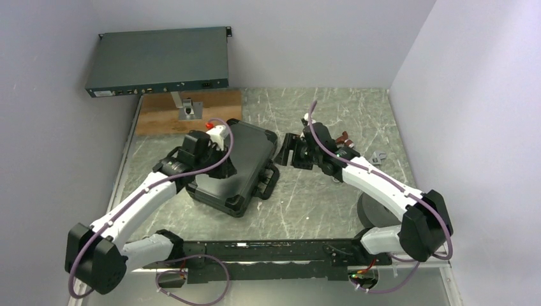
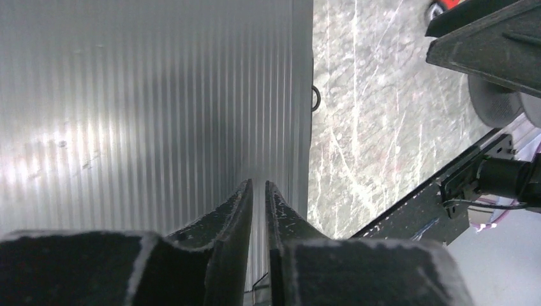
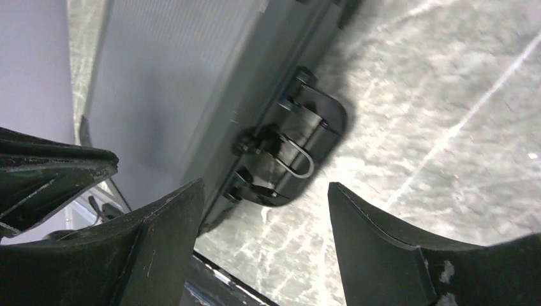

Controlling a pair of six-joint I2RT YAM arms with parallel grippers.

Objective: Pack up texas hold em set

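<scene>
The black plastic case (image 1: 250, 148) of the texas hold em set lies closed on the table, left of centre. My left gripper (image 1: 224, 167) hovers over its ribbed lid (image 2: 147, 95); the fingers (image 2: 257, 185) stand almost together with only a thin slit and nothing between them. My right gripper (image 1: 291, 152) is just off the case's right side, open and empty. In the right wrist view the case's side wall (image 3: 172, 70) and a black latch (image 3: 290, 150) with a metal loop lie ahead of the open gripper (image 3: 265, 185). Chips, card boxes and discs are out of sight.
A flat dark-grey rack unit (image 1: 159, 64) sits at the back left above a wooden board (image 1: 191, 113). A small red-brown object (image 1: 345, 136) and a grey piece (image 1: 380, 155) lie behind the right arm. Grey walls close in on both sides.
</scene>
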